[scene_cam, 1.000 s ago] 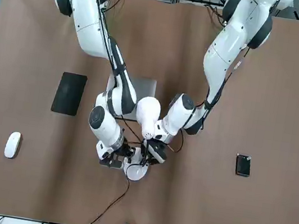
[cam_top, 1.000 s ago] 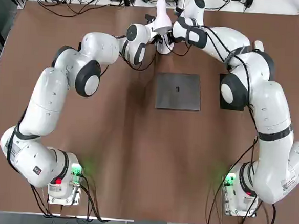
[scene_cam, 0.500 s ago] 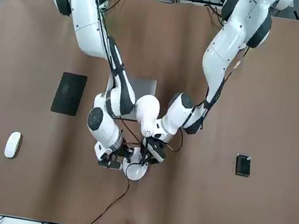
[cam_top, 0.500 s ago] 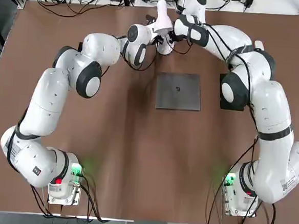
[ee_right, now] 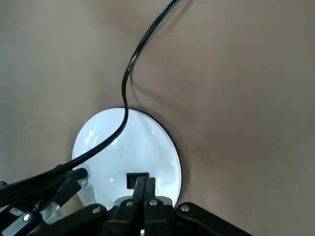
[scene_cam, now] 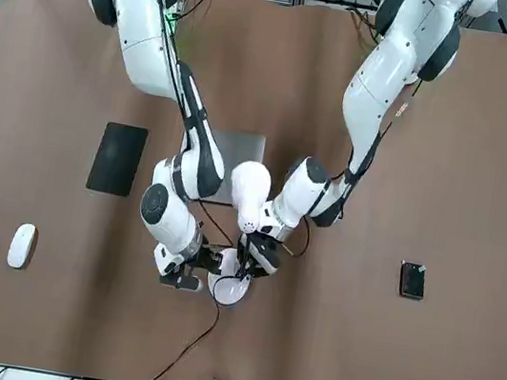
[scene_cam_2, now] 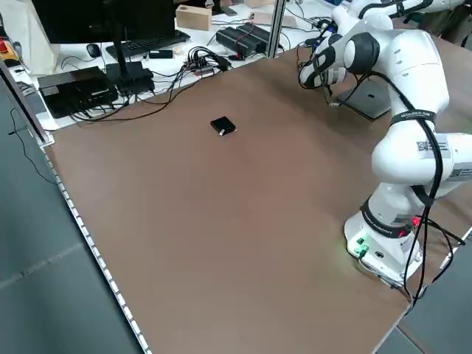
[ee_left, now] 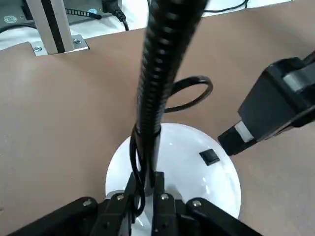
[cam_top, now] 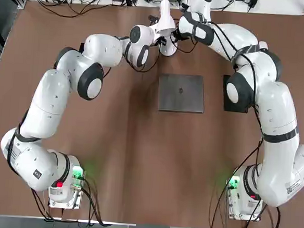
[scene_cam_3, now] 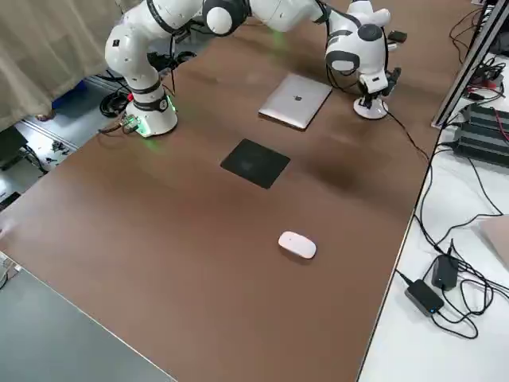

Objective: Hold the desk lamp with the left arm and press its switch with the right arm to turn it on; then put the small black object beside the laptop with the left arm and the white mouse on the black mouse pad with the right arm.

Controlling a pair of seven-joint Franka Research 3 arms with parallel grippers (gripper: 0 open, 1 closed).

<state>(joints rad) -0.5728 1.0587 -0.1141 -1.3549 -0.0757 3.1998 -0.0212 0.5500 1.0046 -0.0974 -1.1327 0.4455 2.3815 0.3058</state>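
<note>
The desk lamp point(cam_top: 165, 18), with a white head, black ribbed neck point(ee_left: 157, 88) and round white base point(scene_cam: 228, 289), stands at the table's far middle. My left gripper point(ee_left: 142, 194) is shut on the neck just above the base. My right gripper point(ee_right: 144, 184) is shut with its tips right at the small black switch point(ee_right: 136, 178) on the base; I cannot tell whether they touch it. The small black object point(scene_cam: 412, 280) lies alone off to my left. The white mouse point(scene_cam: 22, 245) lies at the far right, beyond the black mouse pad point(scene_cam: 118, 158).
A closed grey laptop point(cam_top: 181, 92) lies in the middle, just on my side of the lamp. The lamp's black cord point(ee_right: 133, 69) runs off the base towards the far edge. Cables and boxes point(scene_cam_2: 147, 63) crowd the shelf behind the table.
My right wrist has shifted a little towards the far edge, beside the lamp base. The left gripper and the lamp have stayed put.
</note>
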